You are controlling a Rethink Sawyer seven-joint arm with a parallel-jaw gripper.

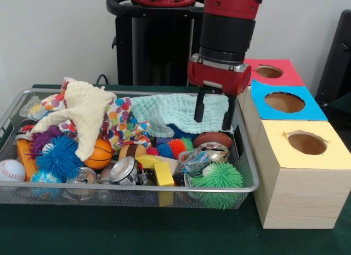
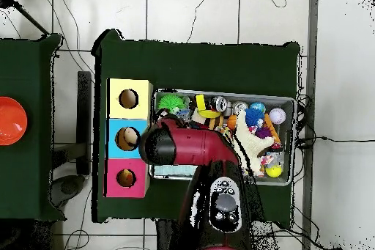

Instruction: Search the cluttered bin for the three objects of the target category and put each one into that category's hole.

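Note:
The wire mesh bin (image 1: 137, 187) is full of clutter. A mint green waffle cloth (image 1: 164, 112) lies at its back right. A pale yellow cloth (image 1: 88, 115) is draped over the clutter at the left; it also shows in the overhead view (image 2: 245, 144). I cannot make out a separate cream cloth. My gripper (image 1: 213, 122) is open and empty, its fingertips low over the right end of the mint cloth. The red-topped hole (image 1: 269, 72) is on the farthest box, right of the bin. In the overhead view the arm hides the gripper; the red-topped hole (image 2: 126, 178) shows.
A blue-topped hole (image 1: 284, 102) and a yellow-topped hole (image 1: 307, 142) lie in front of the red one. The bin also holds a polka-dot cloth (image 1: 123, 123), spiky balls (image 1: 57, 156), crushed cans (image 1: 125, 170), a baseball (image 1: 11, 170) and a small basketball (image 1: 100, 153).

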